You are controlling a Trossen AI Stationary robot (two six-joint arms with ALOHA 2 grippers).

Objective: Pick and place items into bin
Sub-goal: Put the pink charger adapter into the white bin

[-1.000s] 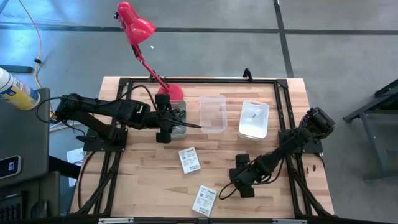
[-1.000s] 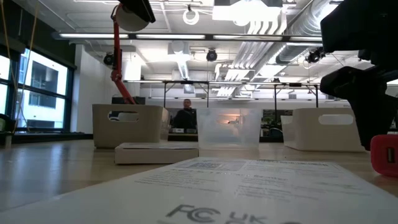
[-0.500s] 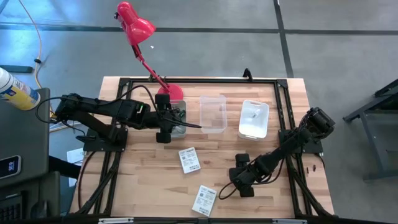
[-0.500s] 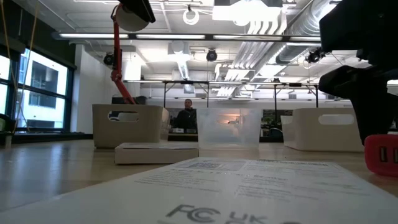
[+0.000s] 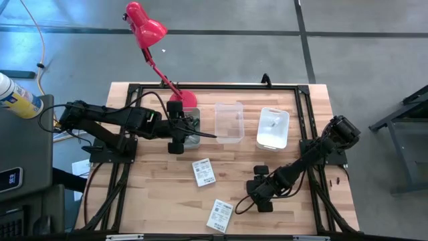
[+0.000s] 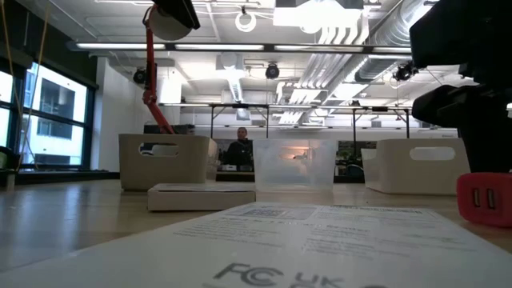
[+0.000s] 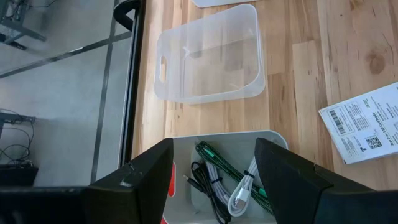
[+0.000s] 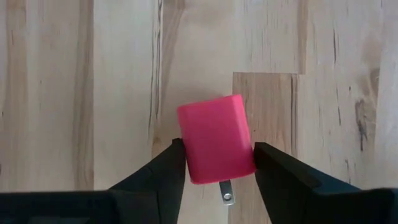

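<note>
Right gripper [image 8: 214,163] grips pink cube [image 8: 214,138]; prong end toward wrist.

Readable text is showing only on the white printed cards. In low view, the nearest card [image 6: 304,240] is lying flat on the bench right in front of the cam, showing the "FCC" mark followed by "UK" at its near edge; the finer print above is too small to read. In left wrist view, another card [image 7: 367,127] is showing barcodes & a QR-type code, w/ the text lines illegible. In high view, two cards [image 5: 203,171] [image 5: 219,215] are showing dark printed blocks, nothing legible. The pink cube [image 6: 484,200] is showing no lettering.
</note>
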